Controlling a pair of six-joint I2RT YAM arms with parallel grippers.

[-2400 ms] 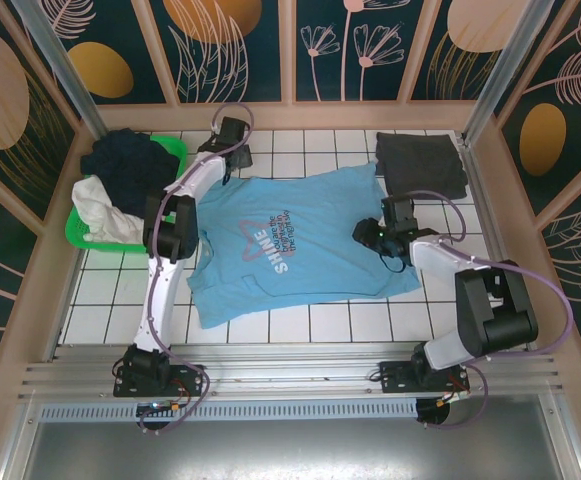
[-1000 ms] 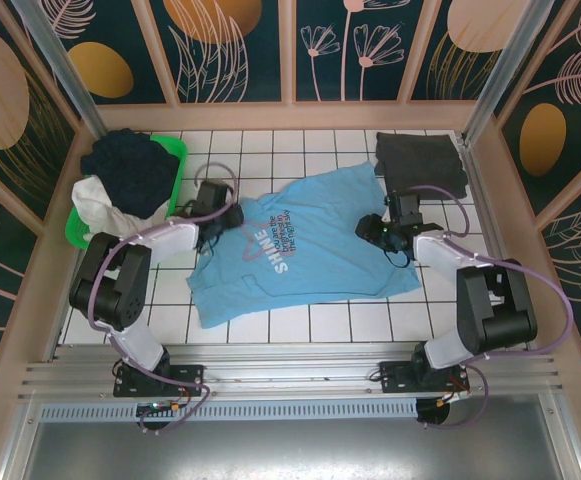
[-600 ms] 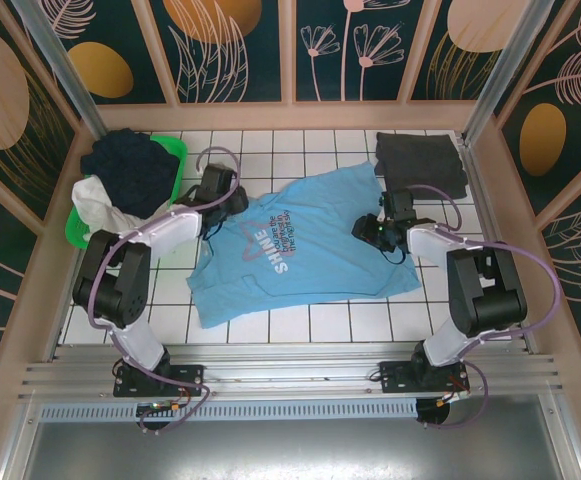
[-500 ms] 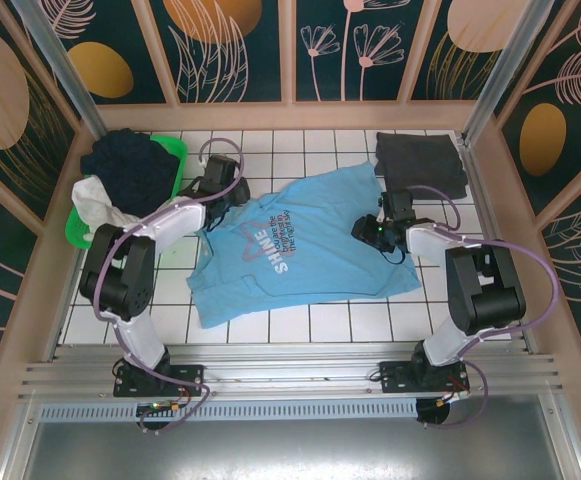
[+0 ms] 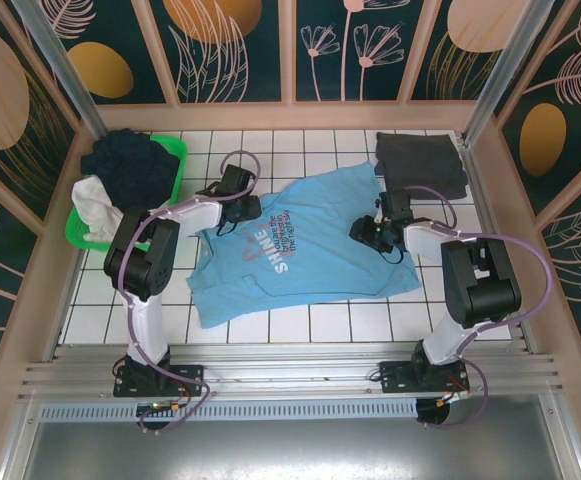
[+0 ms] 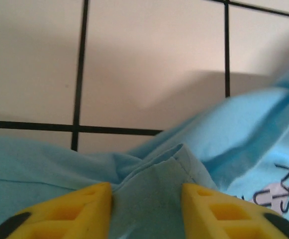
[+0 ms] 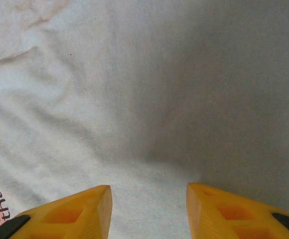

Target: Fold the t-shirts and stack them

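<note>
Left wrist view: the left jaws are partly open and closing, with a raised fold of the light blue t-shirt (image 6: 151,186) between them. The right jaws are also apart and empty, over its flat cloth. The shirt lies spread on the tiled surface (image 5: 320,140), near the folded dark grey t-shirt (image 5: 420,163).

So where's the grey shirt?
In the top view, the grey shirt lies folded at the far right corner of the table, just beyond the blue shirt.

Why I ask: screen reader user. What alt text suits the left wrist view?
A bunched fold of the light blue t-shirt lies between the yellow fingers of the left gripper, on a white tiled table. Its print shows lower right.
</note>
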